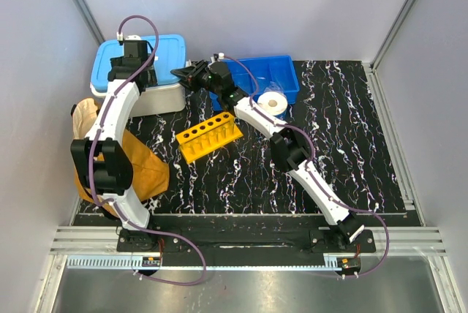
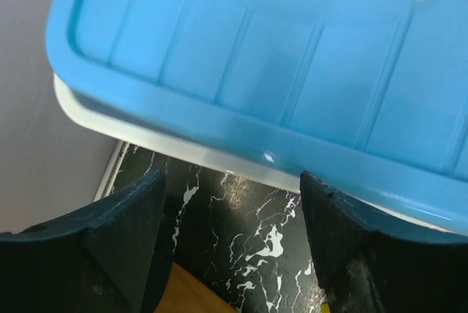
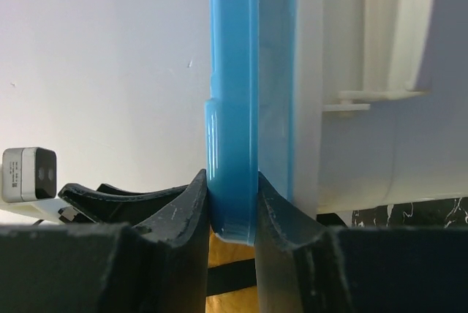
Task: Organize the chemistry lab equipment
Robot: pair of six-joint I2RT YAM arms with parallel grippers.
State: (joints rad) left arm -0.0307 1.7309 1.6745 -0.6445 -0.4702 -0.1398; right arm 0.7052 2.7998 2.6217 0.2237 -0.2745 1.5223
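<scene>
Sitting far-left on the bench (image 1: 344, 145), the blue lid (image 1: 170, 51) is clamped edgewise in the right pincer (image 3: 232, 200); the left pincer (image 2: 232, 189) is spread empty above.

Yellow plastic rack (image 1: 208, 136): one row of six round holes, openings facing up. It stood upright on the black marbled surface (image 1: 329, 137), set diagonally, with its left end nearer the arm bases and its right end angled away toward the blue bin (image 1: 292, 83). It sat in front of the gap between that bin and the blue lid (image 1: 164, 46). Whether the holes held anything could not be made out.
</scene>
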